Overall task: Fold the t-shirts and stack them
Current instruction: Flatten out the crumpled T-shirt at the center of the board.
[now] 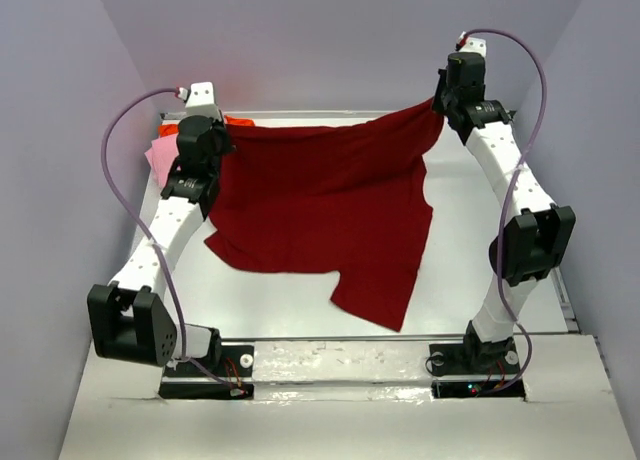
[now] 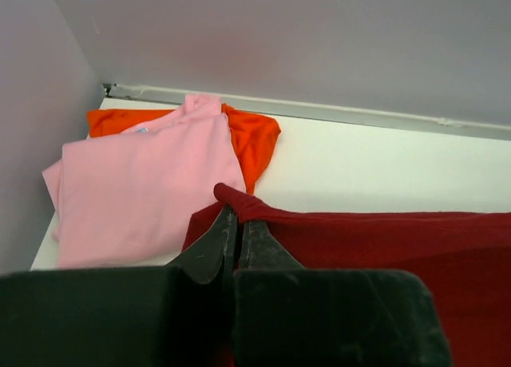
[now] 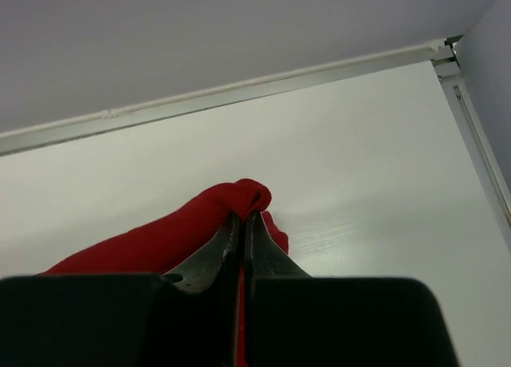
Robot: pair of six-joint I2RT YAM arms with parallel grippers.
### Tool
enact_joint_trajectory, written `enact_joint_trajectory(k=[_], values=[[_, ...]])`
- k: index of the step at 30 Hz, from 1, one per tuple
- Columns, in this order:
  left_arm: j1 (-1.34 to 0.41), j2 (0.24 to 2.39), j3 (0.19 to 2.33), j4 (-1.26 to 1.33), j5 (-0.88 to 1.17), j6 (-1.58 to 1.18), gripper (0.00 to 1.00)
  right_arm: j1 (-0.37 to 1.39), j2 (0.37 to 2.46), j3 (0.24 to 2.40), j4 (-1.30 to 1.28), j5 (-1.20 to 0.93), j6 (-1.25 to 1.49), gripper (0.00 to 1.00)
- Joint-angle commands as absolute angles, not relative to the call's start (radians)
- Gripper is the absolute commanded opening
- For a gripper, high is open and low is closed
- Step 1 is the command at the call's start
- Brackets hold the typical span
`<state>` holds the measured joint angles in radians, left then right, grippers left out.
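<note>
Crimson shirt [image 1: 320,205] is hanging as a sheet across the middle of the table [image 1: 270,305], its far edge being held up between the two claws while its lower part is trailing on the surface toward 6 o'clock. The left claw [image 2: 238,211], at about 10 o'clock in the top view, is pinching one far corner, with its jaws pressed together on a bunched ridge of cloth. The right claw [image 3: 242,217], at about 1 o'clock, is doing the same at the other far corner, its jaws clamped on a small red knob of fabric lifted above the table. One sleeve or hem flap is drooping toward 5 o'clock, and the near edge is lying uneven.

The pink shirt [image 2: 144,191] is resting in the far-left corner, at 10 o'clock, looking folded into a flat rectangle. It is lying on top of the orange shirt [image 2: 251,140], which is showing only along the far and right edges, so how neatly that one is folded cannot be told.

Judging by this, two of the three shirts are appearing to be stacked already. The crimson shirt is the one remaining: it is spread open, with no fold made in it yet, and it is needing to be laid flat, folded and placed on the pile at 10 o'clock.
</note>
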<state>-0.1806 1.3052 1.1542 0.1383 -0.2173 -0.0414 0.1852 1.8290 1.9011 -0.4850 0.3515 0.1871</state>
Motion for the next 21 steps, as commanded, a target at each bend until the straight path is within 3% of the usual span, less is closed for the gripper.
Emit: enact_joint_trajectory(k=[1, 13, 21], values=[[-0.167, 1.382, 1.112, 0.420, -0.235, -0.026, 0.00, 0.172, 1.896, 1.884, -0.305, 0.419, 0.184, 0.00], [-0.152, 1.676, 1.137, 0.494, -0.202, -0.074, 0.00, 0.163, 2.086, 1.821, -0.230, 0.276, 0.229, 0.00], [-0.152, 1.723, 1.184, 0.422, -0.185, -0.101, 0.00, 0.163, 2.091, 1.738, -0.215, 0.183, 0.275, 0.00]])
